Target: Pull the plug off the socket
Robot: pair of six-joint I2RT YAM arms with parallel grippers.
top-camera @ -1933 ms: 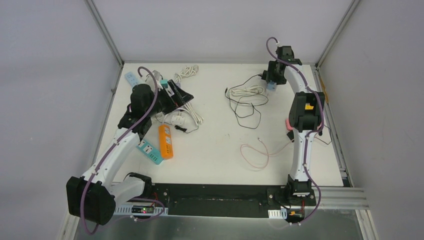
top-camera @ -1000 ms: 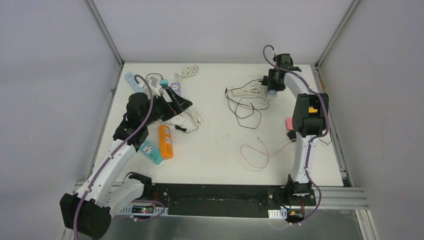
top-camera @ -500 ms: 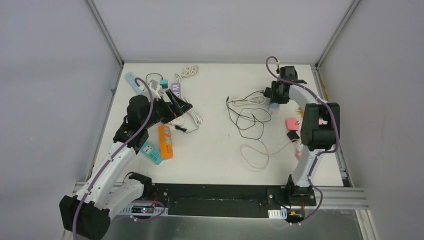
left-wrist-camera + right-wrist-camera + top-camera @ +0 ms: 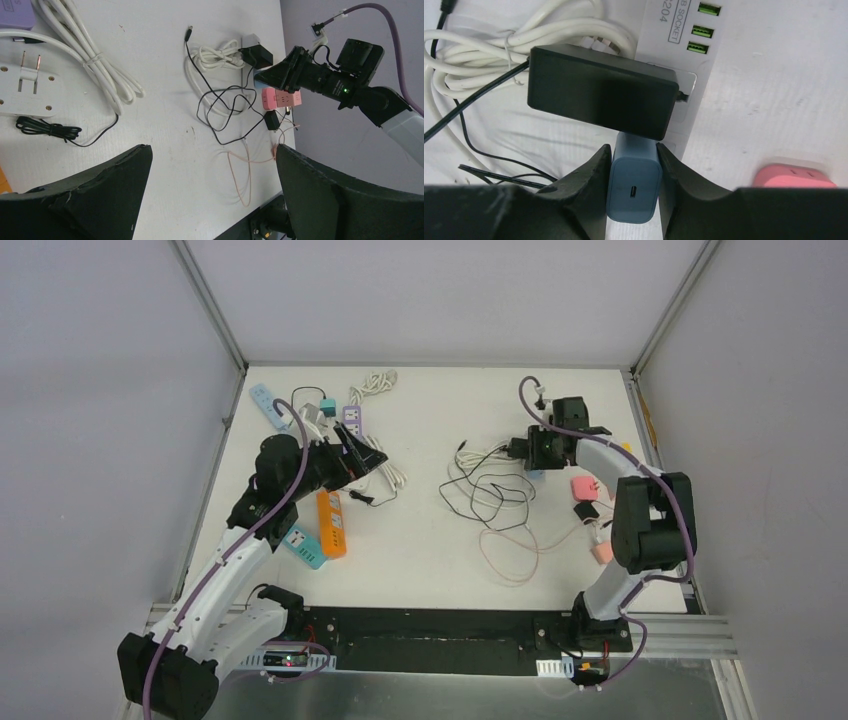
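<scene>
The right gripper (image 4: 634,154) is clenched on the blue plug (image 4: 633,192), one finger (image 4: 591,170) pressed to each side of its body. The plug stands at the near end of the white power strip (image 4: 684,35), its far end up against the strip's face; whether its prongs are seated cannot be told, since that end is hidden. Just beyond it a black adapter (image 4: 599,92) sits on the same strip, and three green USB ports (image 4: 702,29) show past that (the printed label beside them reads "SOCKET"). A bundled white cord (image 4: 479,47) lies to the left of the adapter, with a thin black wire (image 4: 471,142) looping over the table below it. A pink socket block (image 4: 794,176) lies at the lower right, close to the strip but apart from it.

In the overhead view this cluster sits right of centre on the white table (image 4: 430,405).

The left gripper (image 4: 212,155) is released, its fingers (image 4: 90,195) spread wide with nothing between them. It hangs over the table's left half, near a white two-pronged adapter (image 4: 27,92) and an orange power strip (image 4: 331,523).
</scene>
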